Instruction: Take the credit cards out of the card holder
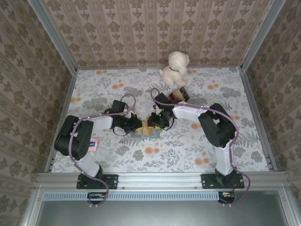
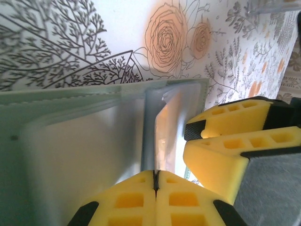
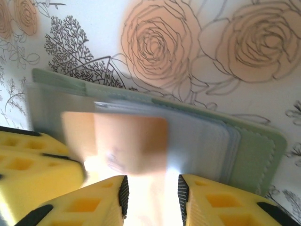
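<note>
The sage-green card holder (image 1: pixel 146 133) lay open on the floral table (image 1: pixel 197 150), about midway between the left and right edges and a little nearer the near edge than the far one; its long axis ran roughly parallel to the near edge, one short end toward each arm. The left gripper (image 2: pixel 155 181) was clenched on the edge of a tan card, the yellow fingertips pressed together with the thin card between them. The right gripper (image 3: pixel 151 195) hovered just beside it over the holder, jaws apart and nothing seen between them; the blurred tan card (image 3: pixel 127 141) lay over the fanned sleeves just beyond its fingertips. A plush dog (image 1: pixel 175 67) sat at the far edge, well apart.
</note>
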Controlling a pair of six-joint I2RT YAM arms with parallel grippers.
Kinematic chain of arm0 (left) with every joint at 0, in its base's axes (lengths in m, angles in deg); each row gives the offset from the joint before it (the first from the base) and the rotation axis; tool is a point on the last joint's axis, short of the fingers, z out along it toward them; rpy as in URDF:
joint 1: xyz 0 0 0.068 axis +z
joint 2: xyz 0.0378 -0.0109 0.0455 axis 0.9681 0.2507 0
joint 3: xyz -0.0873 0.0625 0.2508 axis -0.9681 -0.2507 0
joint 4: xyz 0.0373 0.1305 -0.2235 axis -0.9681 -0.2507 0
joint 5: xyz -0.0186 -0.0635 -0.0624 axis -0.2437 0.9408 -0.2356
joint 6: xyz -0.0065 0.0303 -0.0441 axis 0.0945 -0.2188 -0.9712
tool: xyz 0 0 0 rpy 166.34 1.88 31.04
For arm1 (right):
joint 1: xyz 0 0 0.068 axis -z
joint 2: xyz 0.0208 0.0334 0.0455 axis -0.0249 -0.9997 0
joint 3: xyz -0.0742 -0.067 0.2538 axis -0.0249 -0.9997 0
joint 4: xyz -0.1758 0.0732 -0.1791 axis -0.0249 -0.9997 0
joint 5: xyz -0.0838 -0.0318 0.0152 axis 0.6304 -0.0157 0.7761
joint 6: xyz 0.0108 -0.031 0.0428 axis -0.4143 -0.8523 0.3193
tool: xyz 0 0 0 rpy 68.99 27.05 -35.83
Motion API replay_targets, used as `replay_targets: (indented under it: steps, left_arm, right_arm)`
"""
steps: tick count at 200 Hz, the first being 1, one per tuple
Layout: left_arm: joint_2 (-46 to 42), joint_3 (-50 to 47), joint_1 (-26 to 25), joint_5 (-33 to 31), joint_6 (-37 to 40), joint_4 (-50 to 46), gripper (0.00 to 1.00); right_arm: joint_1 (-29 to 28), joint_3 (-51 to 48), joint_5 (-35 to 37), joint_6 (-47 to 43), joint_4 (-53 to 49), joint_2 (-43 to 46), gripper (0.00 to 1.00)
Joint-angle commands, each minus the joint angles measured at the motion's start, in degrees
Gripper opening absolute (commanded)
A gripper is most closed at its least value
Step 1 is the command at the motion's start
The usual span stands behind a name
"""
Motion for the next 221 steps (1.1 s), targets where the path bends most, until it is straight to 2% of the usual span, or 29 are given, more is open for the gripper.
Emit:
replay_targets:
  steps: [1,62,114,161,189,221]
  left_arm:
    - [-2.55,-1.73,1.05,-1.55,2.69,-3.29,0.0]
    - [-5.36,-2.55,3.25,-2.95,4.78,-7.88,0.0]
    - [-12.43,-2.27,6.82,-4.33,9.05,-15.87,0.0]
    - [-20.1,-2.13,9.73,-1.36,8.04,-17.75,0.0]
    - [-23.48,-2.16,9.82,4.07,2.18,-11.23,0.0]
    - [-25.3,-1.63,9.74,8.32,-3.45,-5.1,0.0]
  right_arm:
    - [0.59,-0.38,-2.15,0.91,-0.44,2.5,0.39]
    - [0.61,0.3,-1.74,-0.13,-2.66,-0.46,0.35]
    - [0.7,0.45,-2.84,-0.67,-0.64,2.15,0.37]
    - [2.08,-3.49,-9.99,3.29,10.47,7.2,0.54]
    - [3.11,-5.32,-16.78,6.3,19.06,8.33,0.67]
    - [3.6,-6.84,-23.98,13.67,31.51,8.12,0.74]
